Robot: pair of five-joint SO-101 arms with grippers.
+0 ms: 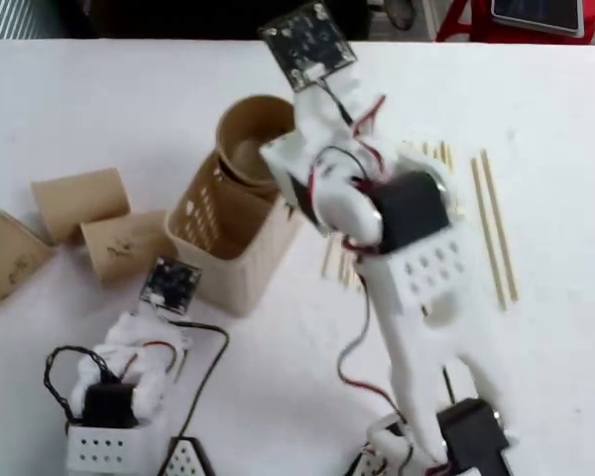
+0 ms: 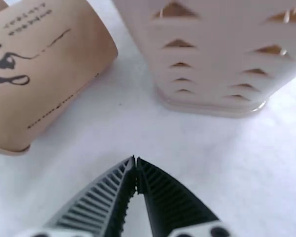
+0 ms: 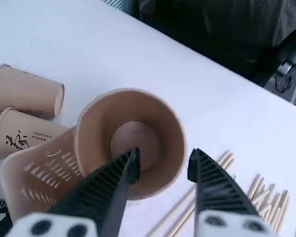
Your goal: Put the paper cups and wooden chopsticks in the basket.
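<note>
Paper cup (image 1: 253, 139) lodged mouth-up in the top of the basket (image 1: 228, 263), standing well proud of its rim. Right wrist view straight down into it: round bottom plain, rim whole. Right gripper (image 3: 164, 157) wide open astride that rim, one finger (image 3: 116, 175) inside the cup, the other outside. Whether either touches the cup wall is hard to tell from this angle. High view: right arm's wrist and camera board off to the right of the cup.

Three more paper cups (image 1: 79, 203) on their sides on the table (image 1: 99, 99), on the left arm's side of the basket. Nearest cup (image 1: 129, 246) just beside the basket wall, possibly touching. Two of them side by side past the basket in the right wrist view; the third, out by the table's edge, given by the high view alone.

Wooden chopsticks (image 1: 496, 223) loose on the table on the basket's other side: two long ones lying apart, a cluster farther back, a few more partly under the right arm. Right wrist view: same sticks fanned out just beyond the cup.

Left gripper (image 2: 136, 165) shut with nothing between its fingers, low over bare table. Aimed at the gap between the basket's base and the nearest cup, touching neither. High view: left arm reaching in from the table's near edge, camera board close beside the basket.
</note>
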